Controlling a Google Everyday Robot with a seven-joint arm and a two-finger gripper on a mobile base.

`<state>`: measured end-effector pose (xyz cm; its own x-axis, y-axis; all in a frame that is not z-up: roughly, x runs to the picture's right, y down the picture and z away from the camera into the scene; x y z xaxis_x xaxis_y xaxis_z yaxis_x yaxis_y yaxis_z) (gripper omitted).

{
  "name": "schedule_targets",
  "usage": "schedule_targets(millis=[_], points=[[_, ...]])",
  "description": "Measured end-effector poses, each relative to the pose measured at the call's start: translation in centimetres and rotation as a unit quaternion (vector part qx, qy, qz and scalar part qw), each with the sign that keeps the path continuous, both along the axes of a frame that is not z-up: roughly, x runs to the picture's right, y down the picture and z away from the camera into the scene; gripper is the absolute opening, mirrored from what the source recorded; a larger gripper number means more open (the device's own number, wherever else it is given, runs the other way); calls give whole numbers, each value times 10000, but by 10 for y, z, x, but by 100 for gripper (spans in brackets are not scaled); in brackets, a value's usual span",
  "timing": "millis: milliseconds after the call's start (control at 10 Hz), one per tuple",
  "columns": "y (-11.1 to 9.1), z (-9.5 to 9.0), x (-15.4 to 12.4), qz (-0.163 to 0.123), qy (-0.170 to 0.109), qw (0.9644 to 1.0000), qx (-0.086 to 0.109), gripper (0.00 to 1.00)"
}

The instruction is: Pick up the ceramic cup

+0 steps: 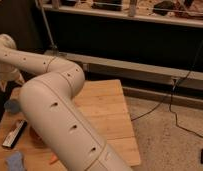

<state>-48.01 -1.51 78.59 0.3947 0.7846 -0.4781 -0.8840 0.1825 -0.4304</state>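
The ceramic cup point(12, 105) is a small, squat, blue-grey cup. It stands near the far left edge of the wooden table point(105, 107). My gripper point(7, 76) hangs at the left edge of the camera view, just above and slightly behind the cup, at the end of my white arm point(55, 107). The arm's big elbow link crosses the left half of the table and partly hides the orange-red bowl.
A black-and-white flat object point(13, 134) lies at the table's left edge in front of the cup. A paler blue flat piece point(15, 161) lies at the front left corner. An orange bit point(54, 159) shows beside the arm. Dark shelving stands behind; cables cross the floor to the right.
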Motion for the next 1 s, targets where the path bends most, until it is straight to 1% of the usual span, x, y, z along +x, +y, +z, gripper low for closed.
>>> schedule_targets(millis=[200, 300, 400, 600, 700, 1000], points=[[12, 15, -6, -72, 6, 9999, -112, 65], [22, 25, -9, -129, 9, 9997, -189, 65], [28, 31, -11, -188, 4, 9996, -225, 65], [42, 42, -16, -352, -4, 9990, -261, 65], [51, 49, -18, -475, 14, 9985, -275, 65], [70, 62, -22, -711, 90, 9970, -301, 65]])
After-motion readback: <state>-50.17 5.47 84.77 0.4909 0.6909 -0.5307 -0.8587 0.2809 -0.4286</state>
